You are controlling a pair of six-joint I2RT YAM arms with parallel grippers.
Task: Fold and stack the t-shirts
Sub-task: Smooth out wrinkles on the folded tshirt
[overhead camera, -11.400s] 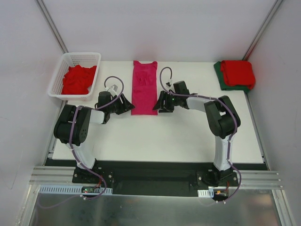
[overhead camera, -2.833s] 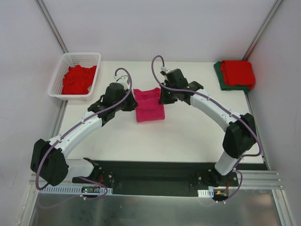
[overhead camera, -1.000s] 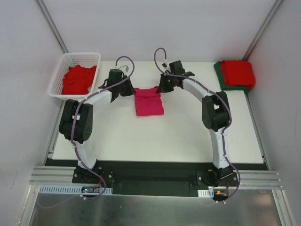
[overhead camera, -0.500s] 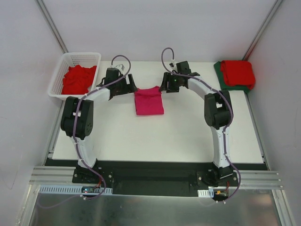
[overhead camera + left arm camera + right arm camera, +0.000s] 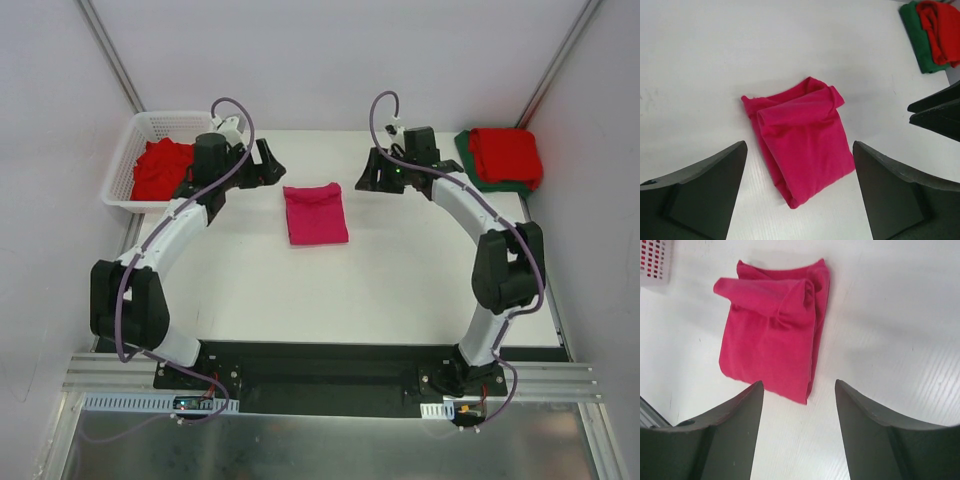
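So the left tool (image 5: 262, 168) and right tool (image 5: 372, 178) are both hanging open, gripping nothing and touching nothing. The folded magenta-pink cloth t-shirt (image 5: 315, 214) is lying on the white tabletop (image 5: 400, 270) between them, apart from both.

- Folded t-shirt (image 5: 316, 214) at the middle of the table: plain magenta-pink.
- At the table's far right corner: red t-shirt (image 5: 506, 153) on a dark green t-shirt (image 5: 917, 35).
- Basket (image 5: 150, 122) by the table's far left corner: white lattice, with red t-shirts (image 5: 160, 170) inside.
- Table (image 5: 400, 280): plain white.
- Fingers (image 5: 700, 195): matte black.
- Left arm (image 5: 175, 230): white with black joints.
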